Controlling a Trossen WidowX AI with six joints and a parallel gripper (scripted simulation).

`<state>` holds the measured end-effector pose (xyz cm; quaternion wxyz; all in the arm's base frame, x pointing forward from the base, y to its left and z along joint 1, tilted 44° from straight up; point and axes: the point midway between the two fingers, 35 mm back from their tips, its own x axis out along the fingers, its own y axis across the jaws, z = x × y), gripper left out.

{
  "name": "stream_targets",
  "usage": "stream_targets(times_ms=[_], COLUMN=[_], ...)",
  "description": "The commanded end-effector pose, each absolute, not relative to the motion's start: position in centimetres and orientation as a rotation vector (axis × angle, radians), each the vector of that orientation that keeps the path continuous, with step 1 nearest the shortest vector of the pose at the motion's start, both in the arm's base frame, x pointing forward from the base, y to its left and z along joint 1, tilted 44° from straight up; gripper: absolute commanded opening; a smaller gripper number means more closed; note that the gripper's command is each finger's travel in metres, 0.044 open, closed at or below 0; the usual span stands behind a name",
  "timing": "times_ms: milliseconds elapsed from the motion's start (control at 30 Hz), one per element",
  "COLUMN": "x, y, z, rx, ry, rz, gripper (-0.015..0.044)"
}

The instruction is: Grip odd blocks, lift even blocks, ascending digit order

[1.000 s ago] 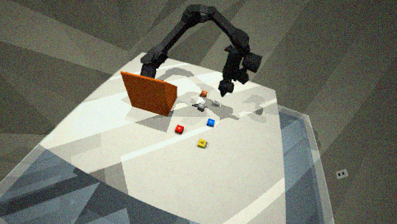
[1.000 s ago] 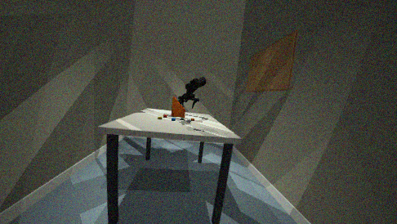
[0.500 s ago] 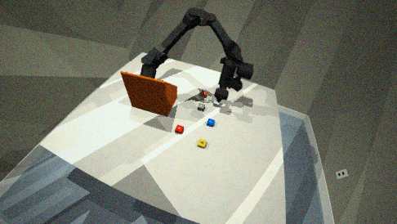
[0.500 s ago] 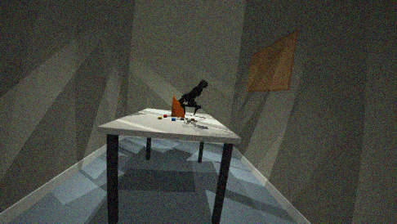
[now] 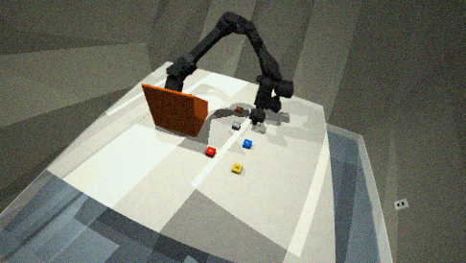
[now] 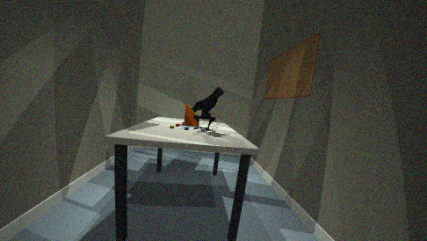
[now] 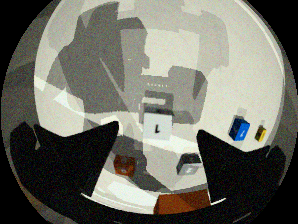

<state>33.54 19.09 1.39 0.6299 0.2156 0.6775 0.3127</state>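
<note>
A white block point(image 5: 259, 128) point(image 7: 157, 126) stands between and below my gripper fingers; its dark mark looks like an L, and I cannot read the digit surely. My gripper point(image 5: 258, 119) point(image 6: 202, 127) point(image 7: 160, 129) is open and empty above it, one finger on each side in the wrist view. A brown-orange block point(image 5: 239, 109) point(image 7: 124, 165) and a grey block point(image 5: 236, 126) point(image 7: 189, 164) lie nearby. A blue block point(image 5: 247, 143) point(image 6: 186, 128) point(image 7: 239, 129), a yellow block point(image 5: 237, 168) point(image 6: 171, 127) point(image 7: 261, 134) and a red block point(image 5: 210, 152) point(image 6: 177, 125) lie farther off. Their digits are too small to read surely.
An orange panel point(image 5: 173, 111) point(image 6: 190, 115) point(image 7: 182, 202) stands on the table point(image 5: 268, 192) point(image 6: 145, 136) near the arm's base. Strong light patches and the arm's shadows cross the table top.
</note>
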Motion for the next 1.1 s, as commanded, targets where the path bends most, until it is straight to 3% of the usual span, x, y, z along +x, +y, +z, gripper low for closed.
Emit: stream_targets(times_ms=[0, 400, 767, 1067], x=[33.4, 33.1, 33.1, 33.1], y=[19.5, 20.7, 20.7, 20.7], z=[0.9, -0.3, -0.3, -0.3], rx=[0.502, 0.503, 0.503, 0.503], ry=[1.556, 1.556, 1.556, 1.556], rz=[0.714, 0.715, 0.715, 0.715], gripper=[0.04, 0.04, 0.012, 0.012])
